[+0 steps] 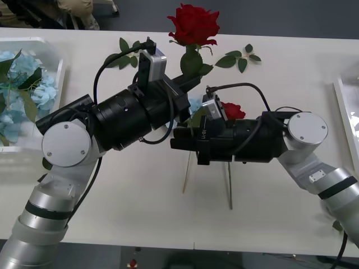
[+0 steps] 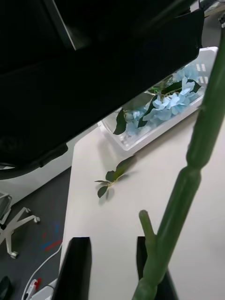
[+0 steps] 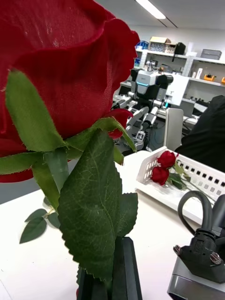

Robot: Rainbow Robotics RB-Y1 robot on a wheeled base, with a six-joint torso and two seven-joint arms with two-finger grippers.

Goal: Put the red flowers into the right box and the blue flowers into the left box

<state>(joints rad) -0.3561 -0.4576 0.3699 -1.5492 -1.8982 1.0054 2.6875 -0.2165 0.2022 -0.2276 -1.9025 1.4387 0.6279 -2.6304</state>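
My left gripper [image 1: 188, 83] is shut on the stem of a red flower [image 1: 193, 23], a rose held upright above the table's middle; its head and leaves [image 3: 93, 206] rise just above the black fingers [image 3: 119, 269]. My right gripper [image 1: 177, 138] reaches in from the right just below, open, with a green stem [image 2: 187, 187] crossing in front of one finger [image 2: 146, 260]. Another red rose [image 1: 233, 110] and a bit of pale blue flower [image 1: 194, 105] lie behind the right wrist. The left box [image 1: 53, 59] holds blue flowers [image 1: 22, 84]. The right box [image 3: 206, 180] holds two red roses [image 3: 164, 166].
Loose green leaf sprigs lie at the table's far side [image 1: 238, 58] and near the left box [image 2: 112, 177]. Two thin stems [image 1: 229, 188] show on the table below the right arm. The right box's rim [image 1: 343, 106] is at the table's right edge.
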